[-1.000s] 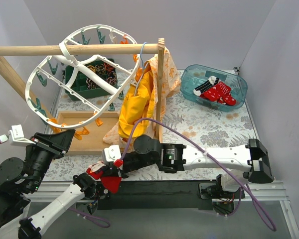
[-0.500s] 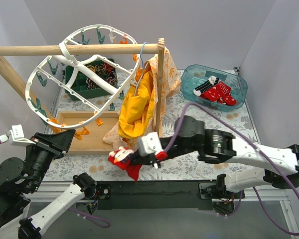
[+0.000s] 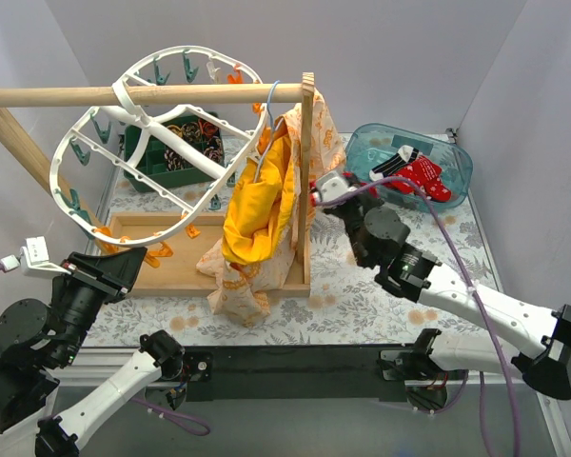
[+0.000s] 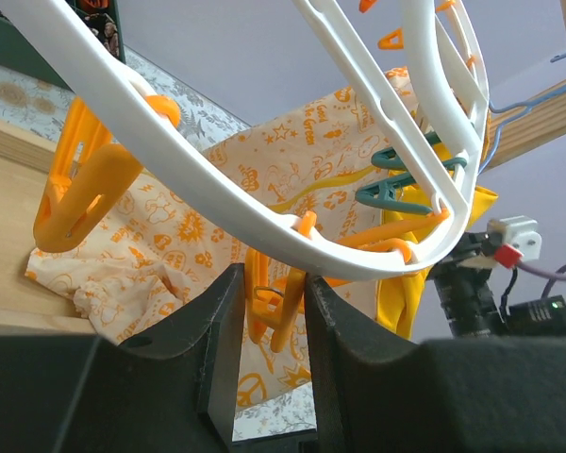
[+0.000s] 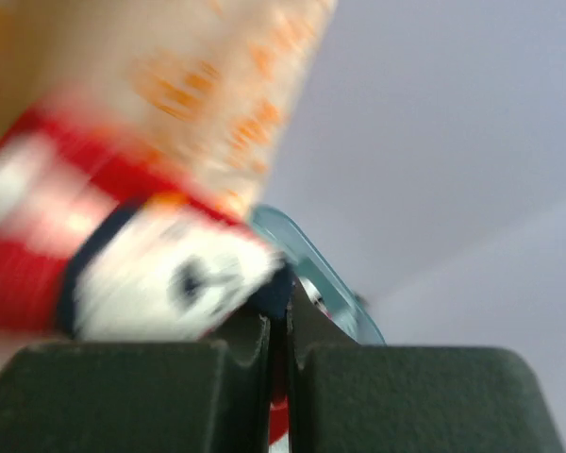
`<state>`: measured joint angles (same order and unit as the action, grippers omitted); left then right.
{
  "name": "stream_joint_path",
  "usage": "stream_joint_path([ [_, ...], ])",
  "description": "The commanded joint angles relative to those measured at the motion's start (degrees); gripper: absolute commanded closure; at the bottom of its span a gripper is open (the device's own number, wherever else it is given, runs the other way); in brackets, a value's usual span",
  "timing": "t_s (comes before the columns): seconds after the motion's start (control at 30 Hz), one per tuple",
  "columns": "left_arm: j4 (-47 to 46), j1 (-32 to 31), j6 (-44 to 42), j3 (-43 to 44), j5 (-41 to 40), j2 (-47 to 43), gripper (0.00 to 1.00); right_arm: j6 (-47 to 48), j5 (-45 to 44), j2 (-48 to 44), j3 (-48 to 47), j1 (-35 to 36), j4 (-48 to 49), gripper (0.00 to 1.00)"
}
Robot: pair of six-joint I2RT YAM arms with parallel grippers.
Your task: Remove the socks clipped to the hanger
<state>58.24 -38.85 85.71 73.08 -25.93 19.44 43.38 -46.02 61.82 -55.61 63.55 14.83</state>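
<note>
Item: white oval hanger (image 4: 217, 193) w/ cross ribs, hung tilted off a wooden rod (image 3: 76, 95) at rear L of the worktop (image 3: 362, 286). Teal pegs (image 3: 162, 69) sit along its upper rim and orange ones along the lower. L hand (image 4: 272, 276) is up under the lower rim, fingers part-way apart and closed in on an orange peg (image 4: 274, 321), snug against both its sides in the wrist view. R arm (image 3: 428, 281) reaches from front R back and to the left, its hand just right of the wooden post (image 3: 307, 171). R hand (image 5: 277, 316) has its fingers pressed together. A strip of red shows low in the slit and a red-and-white sock (image 5: 123, 274) sits right at the tips, so it looks clamped on that sock, though the view is blurred. Other socks (image 3: 417, 176), mostly red w/ one black-and-white, lie heaped in a teal bin (image 3: 360, 150) at rear R, well apart from the hanger. Also present: yellow garment (image 3: 252, 205) hanging by the post, w/ pale orange-print cloth (image 3: 238, 290) drooping below it onto a wooden tray (image 3: 162, 271), and a green basket (image 3: 143, 167) behind the hanger.
</note>
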Motion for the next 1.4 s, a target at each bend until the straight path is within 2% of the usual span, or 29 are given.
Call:
stream_joint_path([
  [0.0, -0.3, -0.2, 0.4, 0.1, 0.1, 2.4, 0.99, -5.2, -4.2, -9.2, 4.7, -13.4, 20.8, 0.99],
  [0.17, -0.2, -0.2, 0.4, 0.4, 0.4, 2.6, 0.99, -15.8, 5.2, -8.2, 8.4, -28.7, 23.5, 0.99],
  [0.37, 0.4, -0.2, 1.3, 0.0, 0.9, 2.5, 0.99, -17.2, 7.2, 5.2, 3.8, -38.3, 25.2, 0.99],
  [0.67, 0.7, -0.2, 3.1, -1.8, 2.7, 2.6, 1.00, -25.7, 9.3, 22.3, -7.8, -46.4, 24.5, 0.98],
  [0.83, 1.2, -0.2, 3.7, -3.3, 2.9, 2.0, 1.00, -30.4, 11.6, 29.8, -12.1, -48.7, 21.4, 0.94],
  [1.03, 0.7, -0.2, 3.6, -4.7, 3.3, 2.1, 1.00, -40.0, 18.5, 37.0, -20.0, -53.2, 8.8, 0.91],
  [1.17, 0.2, -0.2, 3.7, -5.3, 4.1, 2.4, 0.99, -50.2, 24.6, 42.9, -29.5, -57.7, -7.3, 0.90],
  [1.23, 0.0, -0.2, 3.8, -5.8, 4.7, 2.4, 0.99, -52.2, 28.9, 47.1, -35.9, -59.0, -12.4, 0.89],
  [1.27, 0.0, -0.2, 3.8, -5.8, 4.7, 2.3, 0.98, -53.1, 29.8, 48.6, -38.1, -59.8, -18.0, 0.88],
  [1.37, 0.1, -0.2, 3.9, -6.1, 5.0, 1.9, 0.94, -54.1, 32.6, 54.4, -46.1, -60.6, -26.8, 0.79],
])
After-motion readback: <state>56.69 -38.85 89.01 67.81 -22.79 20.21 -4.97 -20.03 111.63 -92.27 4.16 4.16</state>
